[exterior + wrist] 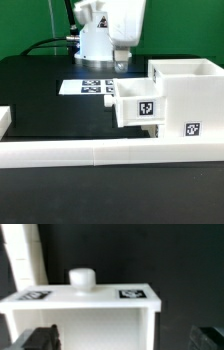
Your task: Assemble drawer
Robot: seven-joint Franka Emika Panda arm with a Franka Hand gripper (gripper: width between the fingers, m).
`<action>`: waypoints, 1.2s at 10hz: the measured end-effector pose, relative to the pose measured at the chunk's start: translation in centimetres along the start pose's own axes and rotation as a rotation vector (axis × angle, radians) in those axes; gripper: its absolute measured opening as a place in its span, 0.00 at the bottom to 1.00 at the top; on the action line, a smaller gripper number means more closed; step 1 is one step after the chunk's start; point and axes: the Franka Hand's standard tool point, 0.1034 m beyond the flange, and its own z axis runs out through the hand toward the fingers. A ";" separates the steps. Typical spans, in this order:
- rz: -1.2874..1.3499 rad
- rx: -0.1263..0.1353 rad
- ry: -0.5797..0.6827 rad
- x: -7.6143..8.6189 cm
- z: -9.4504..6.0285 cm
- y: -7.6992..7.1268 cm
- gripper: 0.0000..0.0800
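The white box housing (185, 92) stands at the exterior view's right, against the rail. A small white tray (138, 106) with a square tag juts from its left side. In the wrist view this tray (85, 308) fills the middle, with its round knob (82, 281) and two tags on the knobbed face. My gripper (121, 62) hangs just above and behind the tray. It is open (122, 339), with the dark fingertips (40, 338) wide apart in the wrist view, the left one over the tray's opening and the right one beyond its right wall, and not touching it. I see no second tray for certain.
The long low white border rail (90, 153) runs along the front; it also shows in the wrist view (20, 252). The marker board (88, 87) lies flat behind the tray. A white piece (5, 120) sits at the exterior view's left edge. The table is black.
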 end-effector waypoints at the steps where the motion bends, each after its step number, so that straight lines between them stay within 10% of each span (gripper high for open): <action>1: 0.005 0.003 0.004 -1.7 0.2 0.0 0.81; 5: -0.016 0.030 0.025 -5.5 3.3 0.8 0.81; 12: -0.015 0.053 0.049 -1.7 5.7 1.5 0.81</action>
